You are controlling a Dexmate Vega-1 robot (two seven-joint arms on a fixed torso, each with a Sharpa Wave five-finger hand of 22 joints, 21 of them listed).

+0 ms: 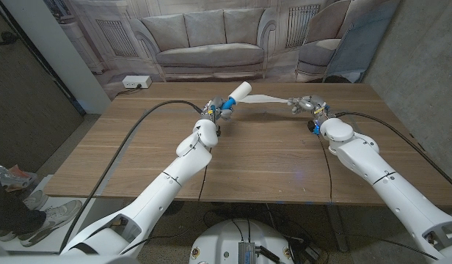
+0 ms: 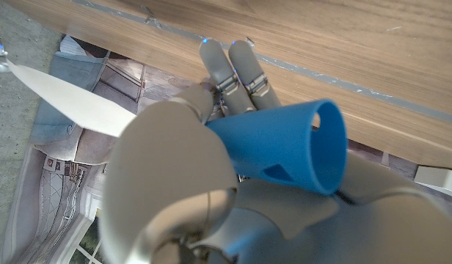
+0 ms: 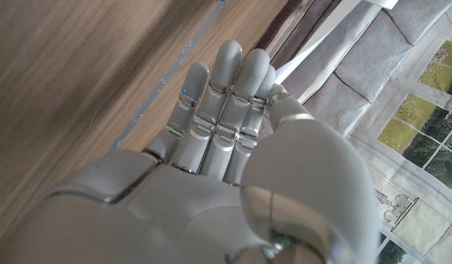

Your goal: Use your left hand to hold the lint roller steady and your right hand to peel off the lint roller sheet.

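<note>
White sheet (image 1: 274, 98) stretches from the blue-handled lint roller (image 1: 235, 94), gripped above the bench (image 1: 248, 161) by the left hand (image 1: 211, 111), to the pinching right hand (image 1: 305, 103), so peeling looks well underway but unfinished.

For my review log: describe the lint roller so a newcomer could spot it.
On the wooden table, look toward the far edge, where the left robot hand grips it. The lint roller has a white roll on a blue handle, with a pale sheet stretching to the right robot hand.
</note>
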